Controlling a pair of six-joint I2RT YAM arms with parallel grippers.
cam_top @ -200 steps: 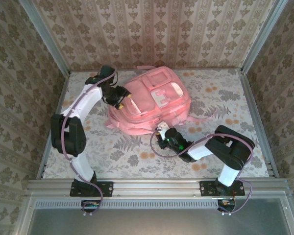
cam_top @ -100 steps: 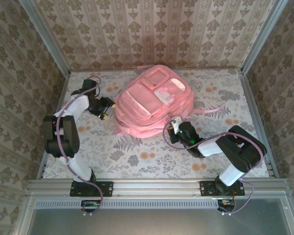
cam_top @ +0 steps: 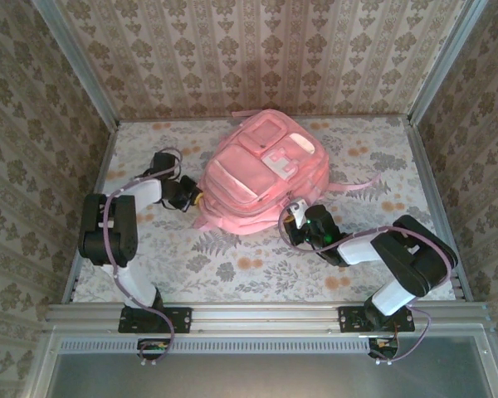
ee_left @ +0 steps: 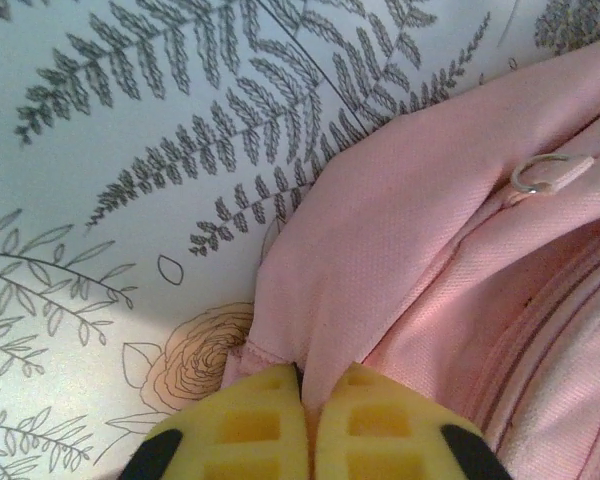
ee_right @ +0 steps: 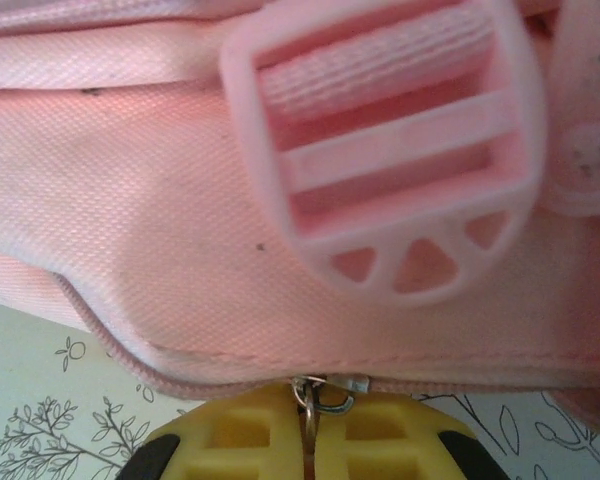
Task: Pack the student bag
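Fern-print tablecloth [cam_top: 232, 265]; damask wallpaper walls [cam_top: 257, 50]; aluminium rail [cam_top: 266, 313].

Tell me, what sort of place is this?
Likely a robot test booth, not a home: wallpapered panels in metal framing enclose a floral table, with two arms bolted to its near rail at a pink backpack.

The tabletop [cam_top: 232, 265] wears a pale cloth printed with grey fern leaves and orange-brown roses. Beige wallpaper with striped floral damask covers the far wall [cam_top: 266, 50], the left wall [cam_top: 25, 149] and the right wall [cam_top: 481, 149]. Aluminium posts [cam_top: 75, 62] stand at the far corners. An aluminium rail [cam_top: 266, 313] runs along the near edge, with a grey panel [cam_top: 266, 373] just nearer. The light is soft and even.
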